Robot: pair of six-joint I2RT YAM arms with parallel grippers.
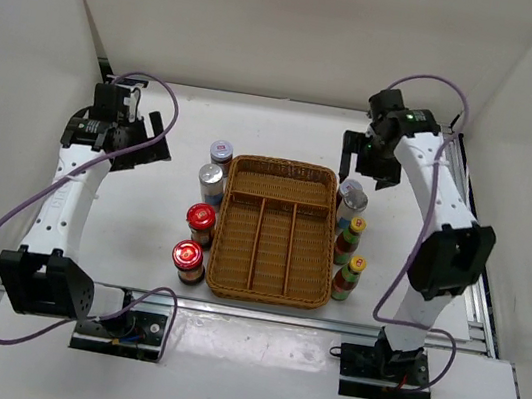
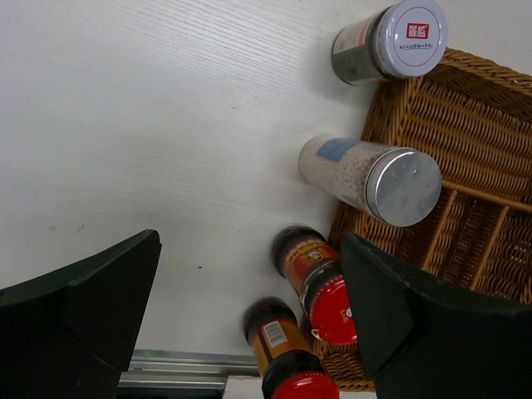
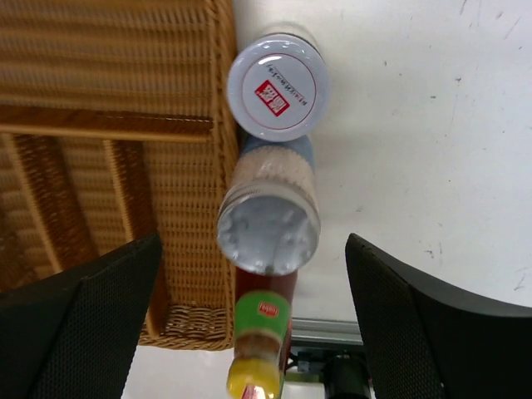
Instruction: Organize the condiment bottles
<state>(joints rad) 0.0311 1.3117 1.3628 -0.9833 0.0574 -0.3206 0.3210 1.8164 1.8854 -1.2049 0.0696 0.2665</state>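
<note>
Tray (image 1: 222, 243) sits mid-table with no bottle in any of its slots. All eight stand upright outside it. Along the tray's left wall are two silver-lidded bottles (image 1: 211, 181) at the far half and two red jars (image 1: 201, 222) at the near half. Along its right wall are two more silver-lidded ones at the far half and two yellow-capped bottles (image 1: 350, 237) at the near half. Left gripper (image 1: 154, 138) hangs off the tray's far-left corner, fingers spread wide with nothing between them; its wrist view looks down the left row. Right gripper (image 1: 364, 164) hangs just beyond the tray's far-right corner, above the silver-lidded pair there, jaws likewise wide and empty. My read is that sorting has not begun and this is the approach to a first pick, the right arm being better lined up. The next move calls for dropping straight over one silver lid, straddling the body and closing below the cap. That pair stands tight together and hard by the tray wall, so one finger needs the gap on the side away from the tray or a neighbour tips.
</note>
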